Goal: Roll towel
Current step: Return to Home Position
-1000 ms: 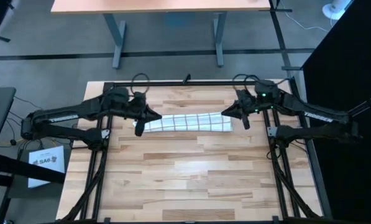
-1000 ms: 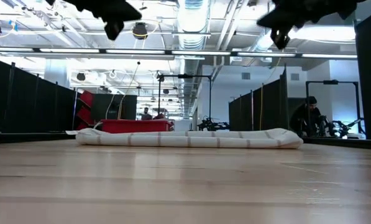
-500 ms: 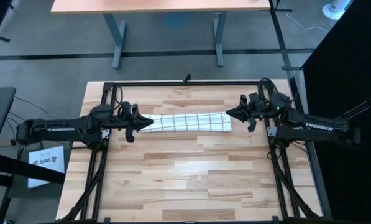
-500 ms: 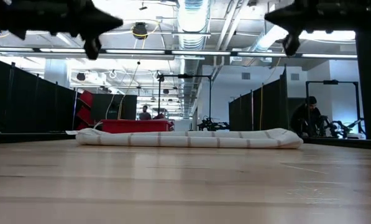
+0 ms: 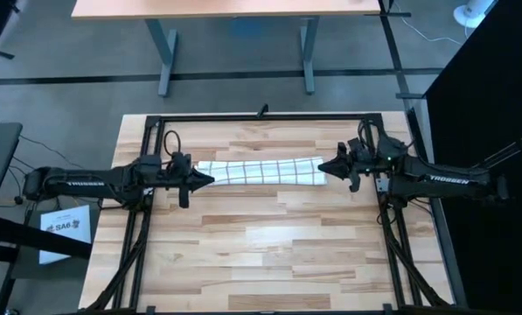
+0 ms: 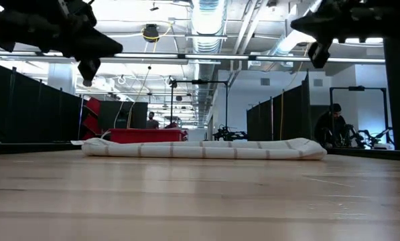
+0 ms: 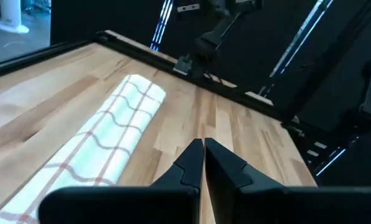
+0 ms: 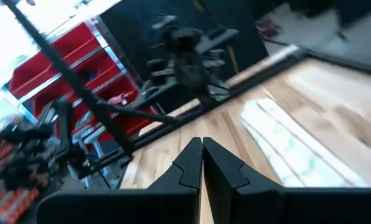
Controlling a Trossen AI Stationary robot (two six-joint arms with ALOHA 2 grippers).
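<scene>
The towel (image 5: 261,171), white with a thin grid check, lies rolled into a long roll across the far half of the table; in the low view it rests flat on the wood (image 6: 203,148). It also shows in the left wrist view (image 7: 104,134) and the right wrist view (image 8: 291,146). My left gripper (image 5: 210,179) is shut, raised above the table just off the roll's left end. My right gripper (image 5: 321,166) is shut, raised just off the roll's right end. Neither touches the towel.
A black metal frame (image 5: 261,116) runs round the table's edges. Bare wood (image 5: 261,254) fills the near half of the table. In the low view a person (image 6: 330,124) sits in the room beyond the table's far edge.
My left gripper has drawn back toward the table's left and near edges and come lower, off the roll's left end. My right gripper has drawn back toward the table's right edge. The rolled towel has stayed where it was.
</scene>
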